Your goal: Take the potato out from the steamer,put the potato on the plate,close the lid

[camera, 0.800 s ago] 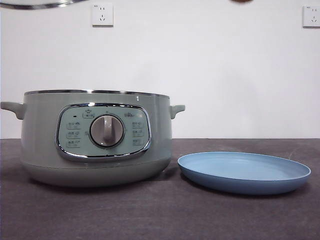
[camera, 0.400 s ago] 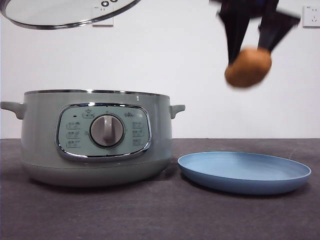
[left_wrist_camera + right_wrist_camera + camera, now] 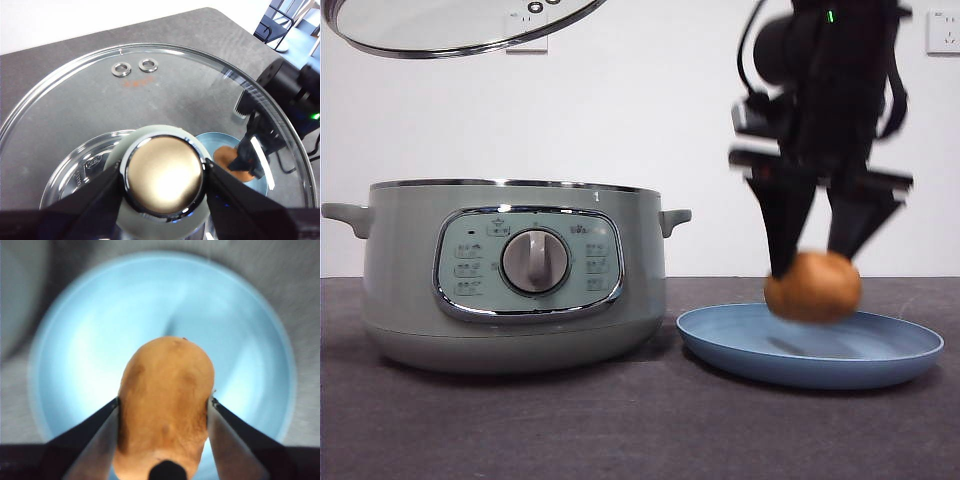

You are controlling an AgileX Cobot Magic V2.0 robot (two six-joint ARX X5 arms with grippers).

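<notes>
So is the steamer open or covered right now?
Open. The left pincer holds the lid by its knob, high above the steamer, whose rim is bare.

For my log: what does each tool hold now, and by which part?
The left tool holds the glass lid by its knob. The right tool holds the potato by its two sides, over the blue plate.

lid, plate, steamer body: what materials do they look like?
Lid: clear glass, table visible through it, with a shiny metal rim; knob is pale green, probably plastic, with a mirror-like metallic cap.
Plate: light blue, matte, no glare; ceramic or plastic, can't tell.
Steamer: sage-green body with a satin sheen, likely painted metal or plastic; chrome-looking rim and panel trim.
</notes>
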